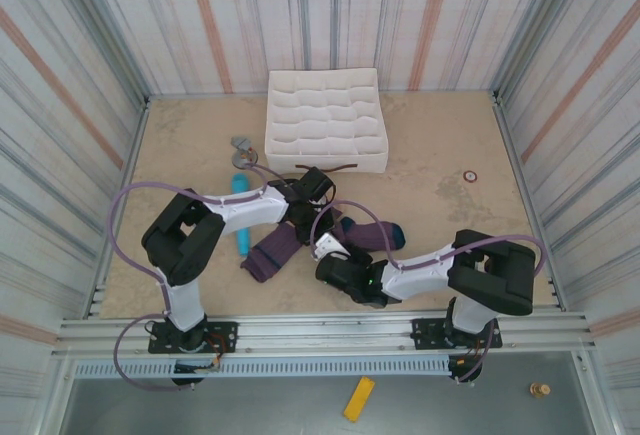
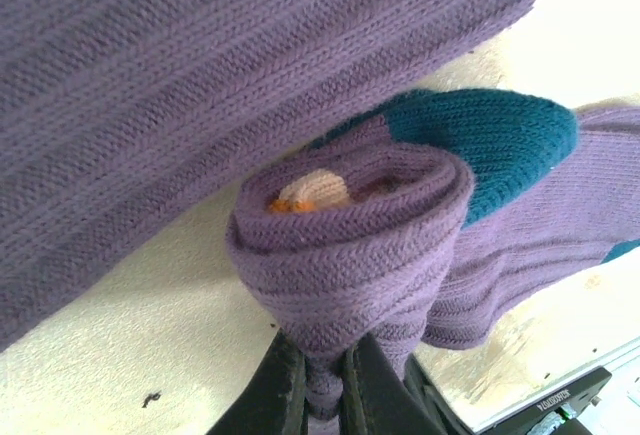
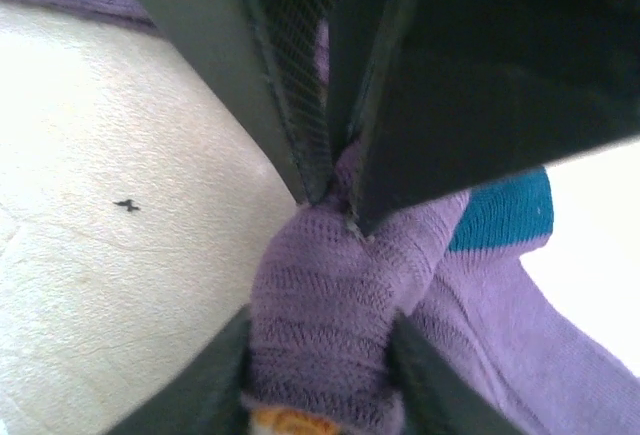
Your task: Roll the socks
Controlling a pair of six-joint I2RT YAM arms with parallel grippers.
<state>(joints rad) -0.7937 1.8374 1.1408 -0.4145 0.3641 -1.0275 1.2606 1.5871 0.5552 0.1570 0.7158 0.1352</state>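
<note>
Socks [image 1: 275, 253] lie near the middle of the counter [image 1: 450, 225], between the two arms, and part of them is wound into a tight purple roll [image 2: 350, 245]. In the left wrist view the open end of the roll shows a tan-orange core [image 2: 310, 192]. A dark teal toe [image 2: 480, 135] lies just behind the roll, and a flat ribbed purple stretch [image 2: 200, 75] spreads across the top of that view.

The left fingers [image 2: 275, 400] are clamped together on a fold of the purple knit at the edge of the roll. In the right wrist view the right fingers [image 3: 200, 395] sit one on each flank of the roll, closing in on the knit from both sides.

From above, one purple length of the socks trails toward the near left, and the length with the teal toe runs off to the right. A light blue cylinder [image 1: 240, 210] lies just left of the socks, partly under the left arm. A white compartment box [image 1: 325, 120] stands at the far side of the counter. A small ring [image 1: 470, 176] lies well off to the right.
</note>
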